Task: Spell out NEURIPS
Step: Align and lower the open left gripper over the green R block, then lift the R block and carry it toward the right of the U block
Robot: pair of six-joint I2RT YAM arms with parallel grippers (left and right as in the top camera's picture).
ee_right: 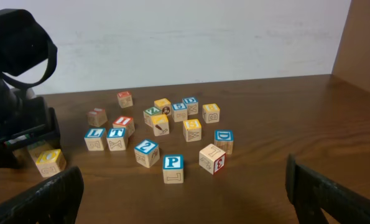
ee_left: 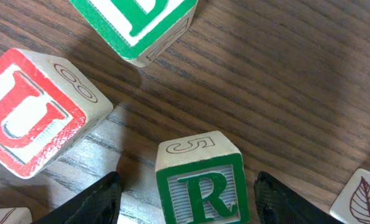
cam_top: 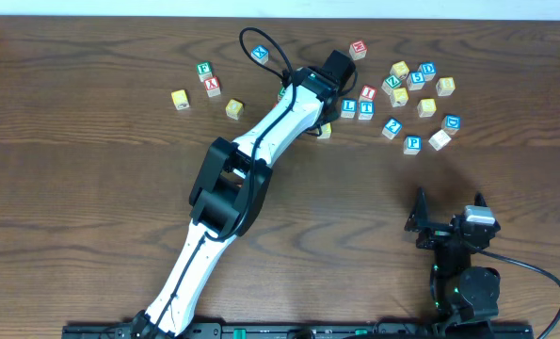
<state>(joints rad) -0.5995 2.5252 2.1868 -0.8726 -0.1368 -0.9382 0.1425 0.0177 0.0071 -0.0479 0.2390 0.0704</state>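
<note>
A robot lab: a white left arm and a black right arm mounted on a black rail (cam_top: 298, 331) at a wood-grain table (cam_top: 72, 188), with a blank white wall (ee_right: 203, 43) beyond the right claw (ee_right: 185, 199).

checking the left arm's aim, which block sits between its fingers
The green R cube, inside the open left gripper; the red U cube and the other green cube lie outside it.

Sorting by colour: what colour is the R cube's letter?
Green; the R cube shows best in the left wrist view.
</note>
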